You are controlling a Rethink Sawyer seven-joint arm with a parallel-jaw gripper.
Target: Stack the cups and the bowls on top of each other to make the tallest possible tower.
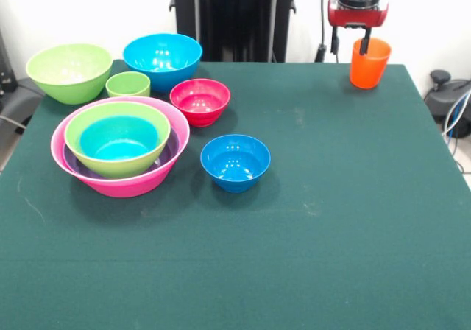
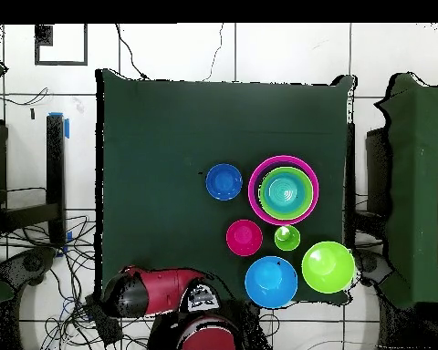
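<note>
While the jaws (image 1: 363, 47) are open at the orange cup's (image 1: 369, 65) rim, the pink bowl (image 1: 136, 184) holds nested bowls.

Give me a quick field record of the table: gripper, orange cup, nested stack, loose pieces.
gripper: gripper at the orange cup's rim, at the table's far edge by the pedestal; one finger hangs inside the cup; jaws open
orange cup: orange cup upright, apart from the bowls
nested stack: pink bowl holds purple bowl, then a lime-green bowl, then teal bowl
loose bowls: second lime-green bowl, large blue bowl, red bowl, small blue bowl, all upright, unstacked
green cup: green cup upright, among the bowls
</note>
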